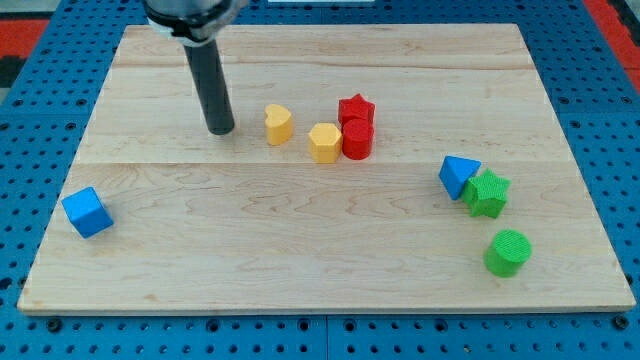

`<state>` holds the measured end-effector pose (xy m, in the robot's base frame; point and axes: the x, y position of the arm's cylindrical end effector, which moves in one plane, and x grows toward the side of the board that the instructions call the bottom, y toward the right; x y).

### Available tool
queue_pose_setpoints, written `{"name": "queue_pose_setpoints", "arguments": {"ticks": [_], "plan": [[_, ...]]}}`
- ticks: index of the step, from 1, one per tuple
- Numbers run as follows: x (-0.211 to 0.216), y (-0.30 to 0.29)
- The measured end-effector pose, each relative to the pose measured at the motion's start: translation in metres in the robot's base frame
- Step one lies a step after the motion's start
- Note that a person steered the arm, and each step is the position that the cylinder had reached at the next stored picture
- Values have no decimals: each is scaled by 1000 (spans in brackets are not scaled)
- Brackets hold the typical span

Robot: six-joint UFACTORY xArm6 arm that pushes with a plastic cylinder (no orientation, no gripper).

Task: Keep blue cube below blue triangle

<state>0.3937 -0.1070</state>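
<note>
The blue cube [87, 212] sits near the board's left edge, low in the view. The blue triangle [458, 175] lies at the view's right, touching the green star [488, 193]. The cube is slightly lower in the view than the triangle and far to its left. My tip [221, 131] rests on the board in the upper left part, left of the yellow heart-shaped block [278, 124], well above and right of the blue cube and far from the triangle.
A yellow hexagon block [324, 142] touches a red cylinder [357, 139], with a red star [355, 108] just above it. A green cylinder [508, 252] stands at the lower right. The wooden board [300, 260] lies on a blue pegboard.
</note>
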Motion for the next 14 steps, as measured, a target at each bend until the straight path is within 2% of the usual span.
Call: {"name": "queue_pose_setpoints", "arguments": {"ticks": [1, 2, 3, 4, 5, 6, 7, 8, 9, 10, 11, 12, 13, 14], "plan": [[-12, 64], [-12, 22], [-10, -116], [10, -197], [85, -183], [136, -167], [124, -79], [104, -48], [93, -58], [92, -1], [72, 22], [52, 12], [74, 67], [107, 73]]}}
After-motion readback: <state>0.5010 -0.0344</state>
